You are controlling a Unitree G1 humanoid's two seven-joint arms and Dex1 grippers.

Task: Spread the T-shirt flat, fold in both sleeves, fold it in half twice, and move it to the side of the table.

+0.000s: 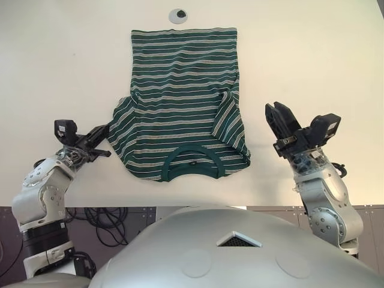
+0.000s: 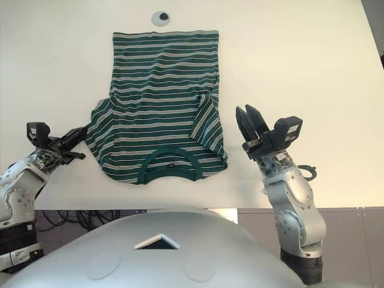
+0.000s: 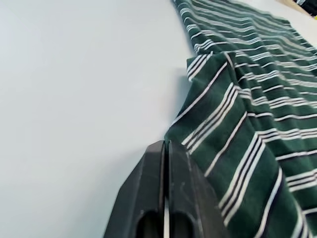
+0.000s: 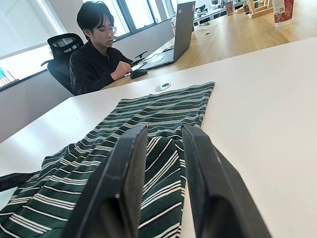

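One T-shirt (image 1: pixel 180 90) flat, left hand (image 1: pixel 103 133) closed on sleeve (image 1: pixel 122 126) edge, right hand (image 1: pixel 275 108) spread, empty.

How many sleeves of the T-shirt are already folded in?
1. The right sleeve lies folded over the T-shirt; the left sleeve sticks out, held by the left gripper.

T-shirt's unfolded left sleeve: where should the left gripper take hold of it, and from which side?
Pinch the outer hem of the left sleeve, coming in low over the table from the robot's left. That sleeve lies flat, sticking out past the body and the shut left gripper holds its edge.
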